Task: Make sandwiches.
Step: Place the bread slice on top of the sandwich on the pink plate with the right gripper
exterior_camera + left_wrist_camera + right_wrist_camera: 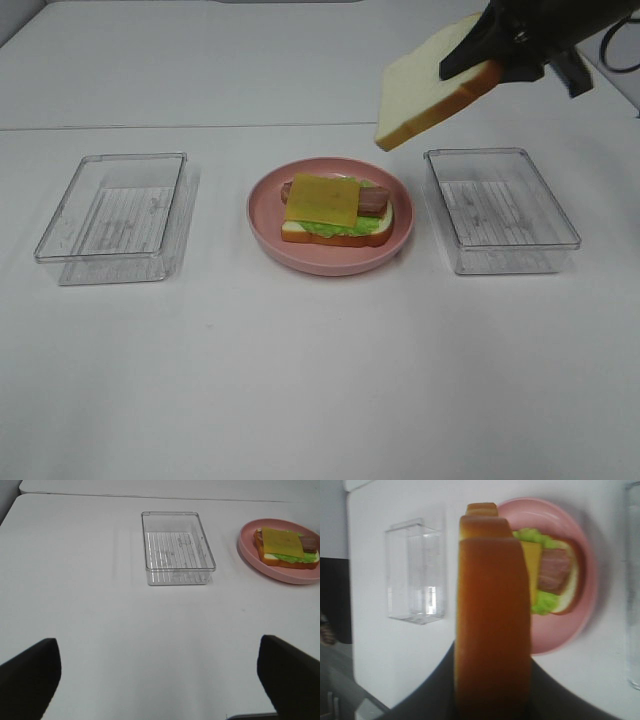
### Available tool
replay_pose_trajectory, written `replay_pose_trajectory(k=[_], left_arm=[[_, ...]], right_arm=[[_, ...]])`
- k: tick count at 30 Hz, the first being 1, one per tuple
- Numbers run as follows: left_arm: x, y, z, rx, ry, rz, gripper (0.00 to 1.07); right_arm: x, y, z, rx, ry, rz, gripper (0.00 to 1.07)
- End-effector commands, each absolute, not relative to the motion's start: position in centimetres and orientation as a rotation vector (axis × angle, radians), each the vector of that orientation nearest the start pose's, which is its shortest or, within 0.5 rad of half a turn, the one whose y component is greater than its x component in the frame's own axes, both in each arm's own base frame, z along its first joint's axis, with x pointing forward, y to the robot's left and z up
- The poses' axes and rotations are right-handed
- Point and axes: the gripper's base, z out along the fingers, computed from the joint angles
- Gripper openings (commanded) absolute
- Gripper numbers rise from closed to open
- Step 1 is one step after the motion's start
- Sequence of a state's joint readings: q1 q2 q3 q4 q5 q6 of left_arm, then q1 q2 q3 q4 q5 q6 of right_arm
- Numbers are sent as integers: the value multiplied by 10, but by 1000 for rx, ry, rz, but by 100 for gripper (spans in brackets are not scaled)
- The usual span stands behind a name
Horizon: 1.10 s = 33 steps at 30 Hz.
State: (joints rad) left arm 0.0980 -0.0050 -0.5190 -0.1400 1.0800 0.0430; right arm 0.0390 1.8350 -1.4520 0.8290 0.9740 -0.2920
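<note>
Right gripper (497, 62) clamped on top bread slice (425, 85) at crust edge, held tilted, above and off to one side of the open stack (336, 210) on pink plate (300, 245). Looks light, stiff, foam-like; likely fine pinched at the crust. Left gripper (160, 680) spread wide, empty.

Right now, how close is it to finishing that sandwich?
Nearly done. On the plate a bread slice already carries lettuce, bacon and cheese. The right gripper holds the top slice in the air, up and to the right of the plate. Left to do: lower it onto the cheese. The left gripper waits open.
</note>
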Motion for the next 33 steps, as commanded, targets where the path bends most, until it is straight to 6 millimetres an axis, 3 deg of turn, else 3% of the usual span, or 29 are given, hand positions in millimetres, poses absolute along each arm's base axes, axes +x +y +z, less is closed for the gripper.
replay_pose_trajectory(k=[1,9,16,22,26,33], left_arm=[[-11,-13,281,-48,2001,-84,102],[-11,-13,281,-48,2001,-84,102],[-11,-13,281,-48,2001,-84,102],[-11,-13,282,-47,2001,-88,102],[-11,-13,282,-47,2001,-89,102],[-11,-13,282,-47,2001,-89,102]], right_arm=[[389,75,250,108,2534,1082,0],[389,77,238,123,2524,1128,0],[397,84,211,122,2524,1285,0],[407,107,182,129,2495,1395,0],[419,138,165,39,2523,1427,0],[435,145,143,54,2593,1400,0]])
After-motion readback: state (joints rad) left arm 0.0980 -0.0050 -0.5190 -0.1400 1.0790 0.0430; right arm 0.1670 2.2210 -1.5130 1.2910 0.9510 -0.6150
